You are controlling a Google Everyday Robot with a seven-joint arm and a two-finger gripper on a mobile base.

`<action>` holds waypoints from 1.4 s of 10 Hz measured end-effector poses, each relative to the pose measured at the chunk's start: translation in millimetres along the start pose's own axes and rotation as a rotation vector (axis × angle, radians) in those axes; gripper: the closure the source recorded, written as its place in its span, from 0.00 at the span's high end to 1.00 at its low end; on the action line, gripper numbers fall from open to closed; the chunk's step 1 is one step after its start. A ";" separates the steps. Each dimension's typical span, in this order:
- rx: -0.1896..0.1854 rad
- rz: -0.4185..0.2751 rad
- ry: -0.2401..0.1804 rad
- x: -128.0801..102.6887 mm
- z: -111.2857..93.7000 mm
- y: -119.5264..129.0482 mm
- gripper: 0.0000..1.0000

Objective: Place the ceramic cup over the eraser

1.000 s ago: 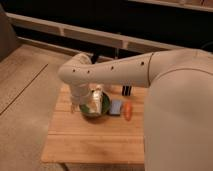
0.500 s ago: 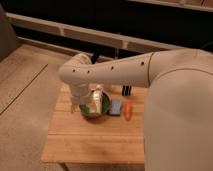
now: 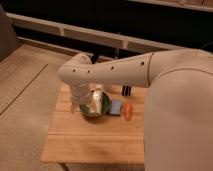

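Hovers at bowl [image 3: 95, 114] with gripper [image 3: 93, 102] spread, nothing clearly held; yet to lift cup and cover eraser [image 3: 126, 90].

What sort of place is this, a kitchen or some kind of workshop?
Likely an indoor robot test space, not a home: a small wooden table on a hard floor, a dark wall with a pale rail, and the robot's gripper low over a green bowl.

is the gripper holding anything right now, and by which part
Cannot tell: the gripper is down over the green bowl, but any hold is not visible.
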 end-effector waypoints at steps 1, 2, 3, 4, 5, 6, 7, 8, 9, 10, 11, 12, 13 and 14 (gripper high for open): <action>0.000 0.000 0.000 0.0 0.0 0.0 0.65; 0.000 0.000 0.000 0.0 0.0 0.0 0.65; 0.000 0.000 0.000 0.0 0.0 0.0 0.65; 0.001 -0.001 -0.001 -0.1 -0.3 -0.1 0.65; 0.005 -0.003 -0.005 -0.8 -0.6 -0.9 0.65; 0.017 -0.016 -0.026 -6.2 -2.6 -5.1 0.65; 0.037 -0.037 -0.061 -15.8 -6.1 -13.1 0.65; 0.075 -0.082 -0.124 -33.8 -15.8 -26.6 0.65; 0.129 -0.164 -0.209 -57.8 -33.9 -41.0 0.65; 0.163 -0.226 -0.261 -72.0 -48.9 -48.6 0.65; 0.198 -0.294 -0.318 -85.9 -69.1 -55.5 0.65; 0.235 -0.352 -0.374 -98.5 -92.2 -64.6 0.65; 0.251 -0.375 -0.398 -103.6 -102.3 -69.2 0.65; 0.259 -0.388 -0.410 -106.3 -107.4 -71.0 0.65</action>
